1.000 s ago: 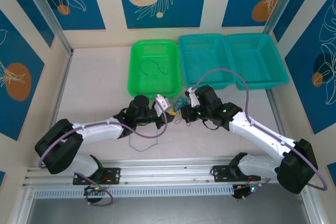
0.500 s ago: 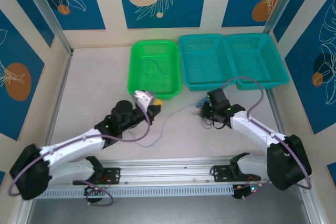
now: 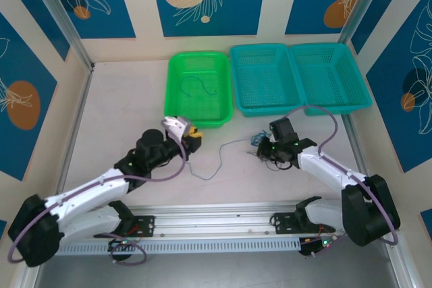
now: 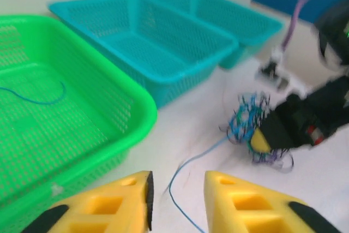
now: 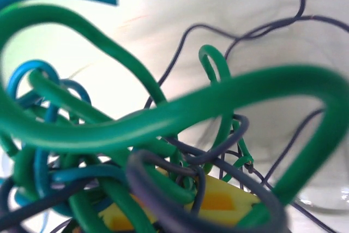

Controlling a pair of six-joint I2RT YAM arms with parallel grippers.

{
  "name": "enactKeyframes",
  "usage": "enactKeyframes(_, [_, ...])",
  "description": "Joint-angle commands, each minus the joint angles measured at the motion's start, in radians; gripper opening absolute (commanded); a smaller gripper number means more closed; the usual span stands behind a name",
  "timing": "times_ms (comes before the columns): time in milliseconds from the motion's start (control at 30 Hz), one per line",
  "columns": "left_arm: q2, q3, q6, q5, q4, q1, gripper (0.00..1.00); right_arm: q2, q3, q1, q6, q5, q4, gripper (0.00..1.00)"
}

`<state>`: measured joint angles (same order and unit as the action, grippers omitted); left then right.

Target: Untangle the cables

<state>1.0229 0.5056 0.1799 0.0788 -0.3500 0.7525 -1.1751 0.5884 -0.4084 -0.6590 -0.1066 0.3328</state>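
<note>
A clump of thin green, blue and dark cables (image 3: 259,142) sits on the table right of centre. My right gripper (image 3: 263,151) is shut on it. In the right wrist view the loops of the clump (image 5: 136,129) wrap over its yellow finger (image 5: 221,203). One loose blue strand (image 3: 214,164) trails from the clump leftward across the table. My left gripper (image 3: 191,136) is open by the green basket. In the left wrist view the loose strand (image 4: 175,186) lies on the table between its yellow fingers (image 4: 240,200), untouched, with the clump (image 4: 246,119) beyond.
A green basket (image 3: 174,106) at the back holds one blue wire (image 3: 200,85). Two teal baskets (image 3: 244,102) (image 3: 358,102) stand to its right. Thick purple cables (image 3: 317,109) loop off the arms. A rail runs along the near edge.
Both arms drew apart from the centre, the right carrying the clump rightward. A blue strand was pulled out leftward and now lies slack on the table, with the left gripper open.
</note>
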Motion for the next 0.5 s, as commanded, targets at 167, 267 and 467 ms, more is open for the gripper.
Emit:
enactKeyframes(167, [0.234,0.084,-0.193,0.351,-0.147,0.028,0.5,0.102,0.139,-0.183,0.117,0.011,0.05,0.07])
enactKeyframes(267, [0.296,0.106,-0.239,0.315,-0.158,0.048,0.51,0.102,0.162,-0.22,0.127,0.005,0.061,0.07])
enactKeyframes(467, [0.39,0.12,-0.289,0.227,-0.226,0.053,0.52,0.1,0.192,-0.28,0.159,0.02,0.051,0.07])
